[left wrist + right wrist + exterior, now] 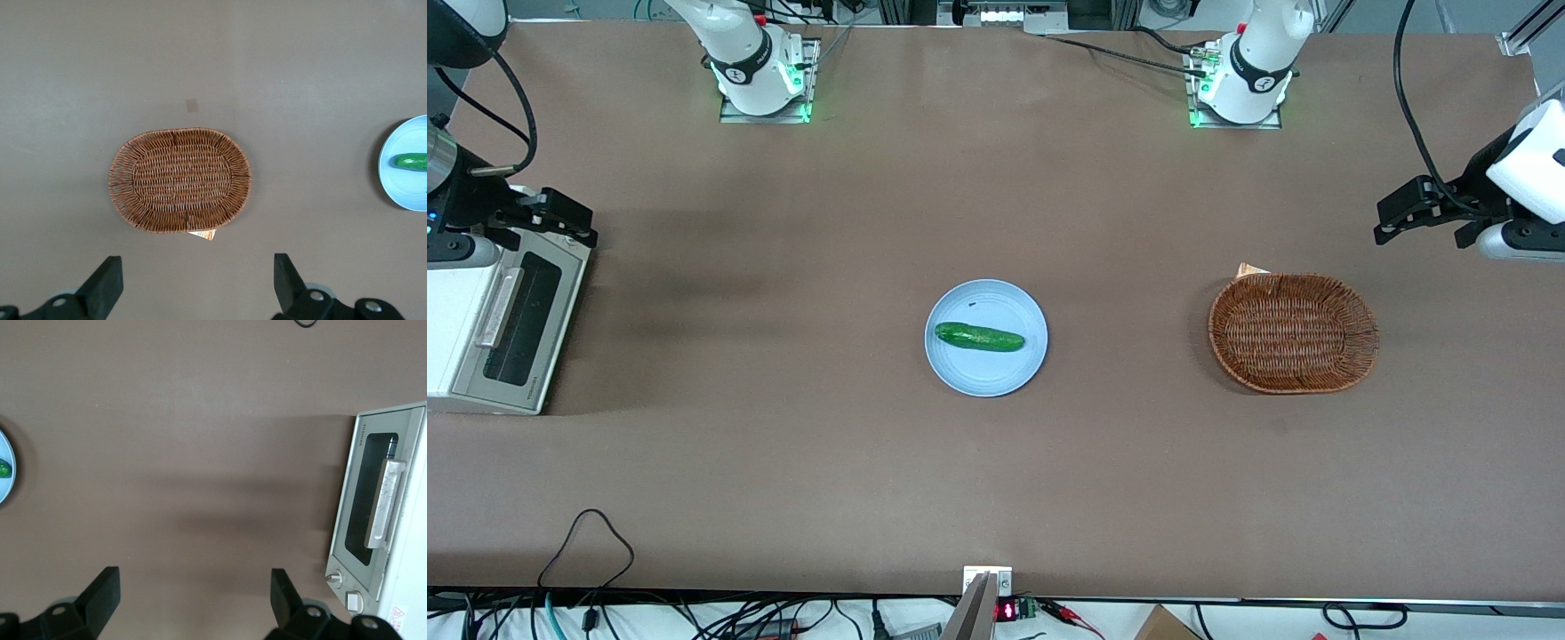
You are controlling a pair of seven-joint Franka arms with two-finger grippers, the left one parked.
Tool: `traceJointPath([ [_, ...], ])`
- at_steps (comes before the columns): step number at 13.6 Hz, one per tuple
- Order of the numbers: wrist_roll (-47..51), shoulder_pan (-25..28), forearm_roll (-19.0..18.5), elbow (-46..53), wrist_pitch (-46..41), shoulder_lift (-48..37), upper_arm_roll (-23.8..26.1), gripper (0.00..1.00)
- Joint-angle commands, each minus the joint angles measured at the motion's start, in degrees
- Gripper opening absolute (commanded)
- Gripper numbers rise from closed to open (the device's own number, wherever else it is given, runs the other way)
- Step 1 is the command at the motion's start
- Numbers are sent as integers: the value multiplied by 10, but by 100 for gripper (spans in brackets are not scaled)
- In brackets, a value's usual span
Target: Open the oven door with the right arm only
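The oven door (pixel 373 507) is shut, flush against the front of the oven (pixel 454 329), which sits at the working arm's end of the tabletop (pixel 996 480). It is a stiff metal frame around a dark glass window, so it should swing as 1 rigid piece on its hinge, probably light, though the glass wants no knocks. The pale bar handle (pixel 385 503) is the obvious hold: smooth metal, likely slippery, best taken mid-bar. The gripper (pixel 560 216) hangs above the oven's corner farthest from the front camera, jaws spread wide and holding nothing. Well apart from the jaws lies a blue plate (pixel 960 364) carrying a cucumber (pixel 978 337).
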Motion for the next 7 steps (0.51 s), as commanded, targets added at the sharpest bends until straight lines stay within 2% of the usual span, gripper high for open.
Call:
traceJointPath([
  [1, 6, -1, -5, -8, -8, -7, 1, 100],
  [7, 4, -1, -6, -8, -10, -3, -1, 100],
])
